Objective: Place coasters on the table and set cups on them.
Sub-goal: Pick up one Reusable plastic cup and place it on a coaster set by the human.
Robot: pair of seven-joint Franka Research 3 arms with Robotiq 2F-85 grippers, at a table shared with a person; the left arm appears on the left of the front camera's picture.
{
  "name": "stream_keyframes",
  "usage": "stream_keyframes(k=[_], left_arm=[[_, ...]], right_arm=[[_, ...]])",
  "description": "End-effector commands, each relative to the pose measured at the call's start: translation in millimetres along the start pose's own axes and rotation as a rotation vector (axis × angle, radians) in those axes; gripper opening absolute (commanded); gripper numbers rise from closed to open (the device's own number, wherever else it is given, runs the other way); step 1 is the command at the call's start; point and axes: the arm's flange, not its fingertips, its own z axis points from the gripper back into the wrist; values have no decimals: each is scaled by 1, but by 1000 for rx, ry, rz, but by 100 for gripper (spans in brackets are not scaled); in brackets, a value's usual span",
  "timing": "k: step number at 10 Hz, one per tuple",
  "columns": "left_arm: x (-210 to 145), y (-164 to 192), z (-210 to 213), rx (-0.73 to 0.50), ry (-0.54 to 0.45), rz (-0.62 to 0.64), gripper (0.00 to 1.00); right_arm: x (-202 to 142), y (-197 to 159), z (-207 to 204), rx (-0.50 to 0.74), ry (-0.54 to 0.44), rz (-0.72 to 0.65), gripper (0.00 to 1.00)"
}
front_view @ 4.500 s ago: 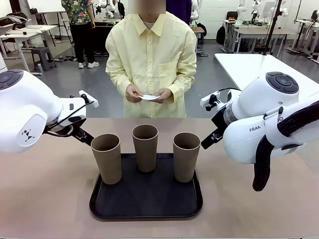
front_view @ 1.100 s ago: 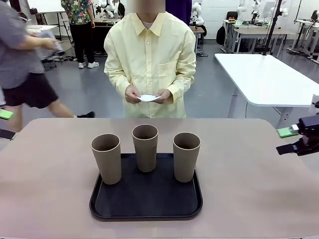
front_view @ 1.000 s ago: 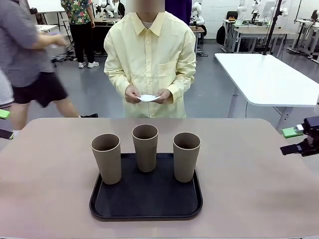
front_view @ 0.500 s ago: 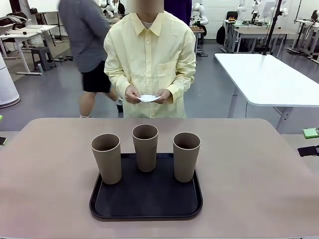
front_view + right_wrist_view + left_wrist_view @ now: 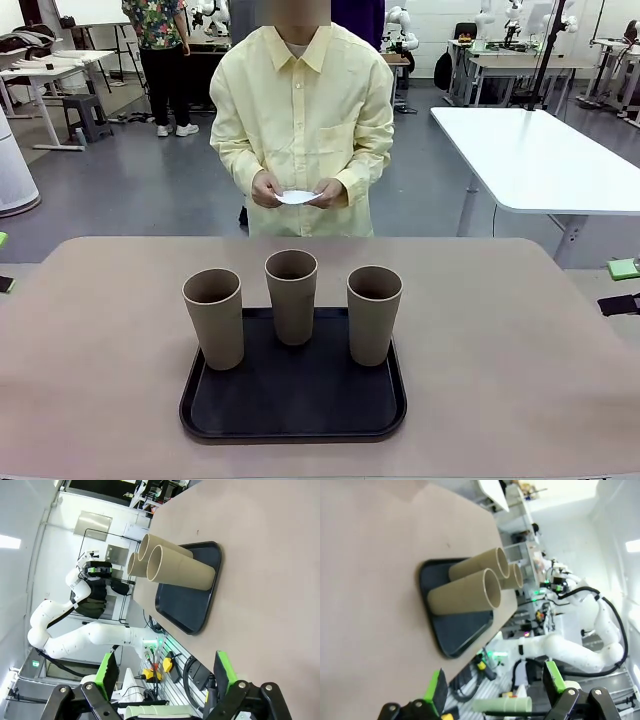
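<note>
Now drawn back from the middle to the sides of the desk (image 5: 500, 380), the left tool (image 5: 495, 684) and right tool (image 5: 165, 675) hang released and empty; three cups (image 5: 291, 300) stand on a black tray (image 5: 295, 395), with the coasters (image 5: 297, 196) held in the person's hands (image 5: 268, 188).

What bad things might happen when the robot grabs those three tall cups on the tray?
1. The cups stand tall and close together on the tray, so the open right gripper, reaching for one, might knock over its neighbour.
2. The coasters are in the person's hands, with none on the table; a cup moved now would land on bare tabletop.
</note>
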Motion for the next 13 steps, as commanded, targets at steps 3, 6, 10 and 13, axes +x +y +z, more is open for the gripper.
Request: stream_keyframes(k=[3,6,10,13], left_arm=[[1,0,2,-3,1,-14,100],[1,0,2,-3,1,-14,100],[1,0,2,-3,1,-14,100],[1,0,2,-3,1,-14,100]], right_arm=[[1,0,0,7,-4,-4,100],[1,0,0,7,-4,-4,100],[1,0,0,7,-4,-4,100],[1,0,0,7,-4,-4,100]])
